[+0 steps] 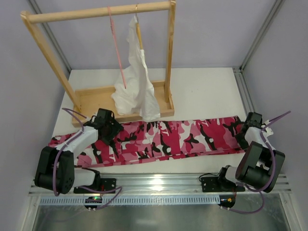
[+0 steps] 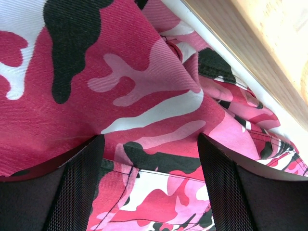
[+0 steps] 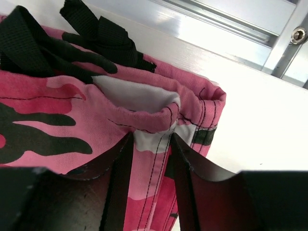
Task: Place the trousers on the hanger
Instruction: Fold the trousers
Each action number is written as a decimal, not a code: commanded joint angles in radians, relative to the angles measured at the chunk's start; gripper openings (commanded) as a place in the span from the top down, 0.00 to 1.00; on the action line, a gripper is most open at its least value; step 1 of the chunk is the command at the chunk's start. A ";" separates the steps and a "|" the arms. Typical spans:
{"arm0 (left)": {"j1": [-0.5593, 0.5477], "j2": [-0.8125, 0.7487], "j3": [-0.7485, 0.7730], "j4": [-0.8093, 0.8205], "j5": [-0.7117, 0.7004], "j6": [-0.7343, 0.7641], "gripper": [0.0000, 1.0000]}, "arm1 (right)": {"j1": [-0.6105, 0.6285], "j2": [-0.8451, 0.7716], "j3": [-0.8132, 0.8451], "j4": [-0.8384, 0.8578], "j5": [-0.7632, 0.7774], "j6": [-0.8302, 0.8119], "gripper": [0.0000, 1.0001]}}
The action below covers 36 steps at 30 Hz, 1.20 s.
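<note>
The camouflage trousers [image 1: 178, 139] lie stretched flat from left to right across the white table. My left gripper [image 1: 111, 137] sits low over their left part. In the left wrist view it [image 2: 150, 144] stands open, with wrinkled cloth [image 2: 144, 86] lying between the wide-apart fingers. My right gripper [image 1: 243, 130] is at the trousers' right end. In the right wrist view it [image 3: 151, 139] is closing on a stitched fold of the waistband [image 3: 159, 113], next to a black strap [image 3: 72, 38]. The pink hanger [image 1: 117, 48] hangs on the wooden rail at the back, apart from both grippers.
A wooden rack [image 1: 96, 13] with a tray base [image 1: 96, 98] stands behind the trousers, and its base edge [image 2: 250, 43] runs close to my left gripper. A white garment [image 1: 137, 82] hangs from it on a tan hanger. Aluminium rails [image 1: 243, 91] border the table.
</note>
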 commanded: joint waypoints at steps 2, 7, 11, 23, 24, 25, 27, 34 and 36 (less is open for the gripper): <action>0.007 -0.025 -0.007 -0.021 -0.040 0.017 0.21 | -0.003 0.009 -0.005 0.062 0.043 -0.014 0.64; 0.007 -0.009 -0.001 -0.023 -0.046 0.018 0.22 | -0.003 0.022 0.000 0.058 0.063 -0.019 0.80; 0.007 -0.011 0.004 -0.029 -0.055 0.020 0.22 | -0.003 0.007 0.014 0.036 0.069 -0.022 0.95; 0.007 -0.003 -0.048 -0.005 -0.081 0.009 0.21 | -0.019 -0.079 0.112 -0.243 0.081 -0.003 0.96; 0.007 0.010 -0.053 -0.001 -0.089 0.006 0.21 | -0.017 -0.093 0.095 -0.249 0.081 0.018 0.96; 0.007 0.018 -0.059 0.005 -0.089 0.006 0.21 | -0.017 -0.093 0.081 -0.249 0.084 0.033 0.96; 0.007 0.037 -0.065 0.014 -0.083 0.006 0.21 | -0.023 -0.067 0.046 -0.250 0.078 0.061 0.96; 0.007 0.040 -0.074 0.012 -0.098 0.010 0.21 | -0.068 -0.079 0.028 -0.332 0.185 0.237 0.90; 0.007 0.044 -0.059 0.009 -0.083 0.009 0.21 | -0.088 -0.062 0.049 -0.315 0.210 0.218 0.74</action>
